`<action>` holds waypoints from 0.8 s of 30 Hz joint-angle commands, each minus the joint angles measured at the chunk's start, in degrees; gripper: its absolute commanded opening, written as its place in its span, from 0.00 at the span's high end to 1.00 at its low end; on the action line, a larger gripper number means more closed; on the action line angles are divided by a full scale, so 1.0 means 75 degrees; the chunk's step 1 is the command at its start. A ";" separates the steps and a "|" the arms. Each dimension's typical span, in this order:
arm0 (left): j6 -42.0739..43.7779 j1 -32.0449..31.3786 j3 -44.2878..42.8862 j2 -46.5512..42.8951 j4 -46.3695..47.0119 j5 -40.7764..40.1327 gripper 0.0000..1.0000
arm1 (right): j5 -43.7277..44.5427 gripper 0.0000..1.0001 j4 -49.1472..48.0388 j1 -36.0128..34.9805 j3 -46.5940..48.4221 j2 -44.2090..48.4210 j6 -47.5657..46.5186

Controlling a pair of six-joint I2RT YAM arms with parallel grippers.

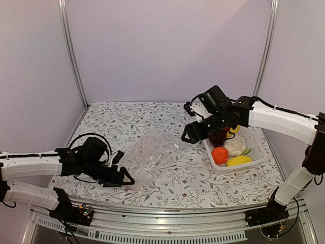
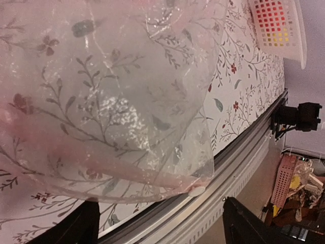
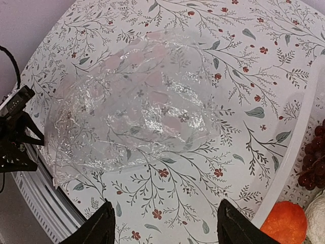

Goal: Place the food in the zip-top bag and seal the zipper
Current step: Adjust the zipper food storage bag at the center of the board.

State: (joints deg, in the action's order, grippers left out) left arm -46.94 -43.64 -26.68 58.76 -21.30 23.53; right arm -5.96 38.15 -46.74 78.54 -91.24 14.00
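Observation:
The clear crinkly zip-top bag [image 1: 157, 155] lies flat and empty on the floral table. My left gripper [image 1: 126, 178] is open at the bag's near left edge and holds nothing. In the left wrist view [image 2: 160, 230] the bag [image 2: 117, 101] fills the frame, with its pinkish zipper strip [image 2: 127, 175] just ahead of the open jaws. My right gripper [image 1: 189, 136] is open and empty, above the table between the bag and the basket. In the right wrist view [image 3: 165, 231] the bag [image 3: 132, 112] lies ahead. The orange fruit [image 1: 219, 155], cauliflower [image 1: 235, 146], yellow piece [image 1: 238, 160] and grapes [image 1: 218, 137] are in the basket.
The white mesh basket [image 1: 258, 152] stands at the right of the table; its rim [image 3: 297, 147] shows in the right wrist view beside the grapes [image 3: 314, 162] and orange fruit [image 3: 287, 227]. The metal rail [image 2: 228, 173] runs along the table's near edge. White walls enclose the back and sides.

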 commanded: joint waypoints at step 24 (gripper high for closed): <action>0.7224 -0.3124 -0.4218 0.3751 -0.0645 -0.5700 0.36 | 0.0991 0.31 -0.0117 0.0325 -0.1120 0.1916 0.0569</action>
State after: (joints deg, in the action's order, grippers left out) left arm -1.63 -64.23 -60.49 85.95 -27.68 -4.21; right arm -0.99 38.04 -44.56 71.40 -77.91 17.08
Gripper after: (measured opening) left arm 0.645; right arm 0.690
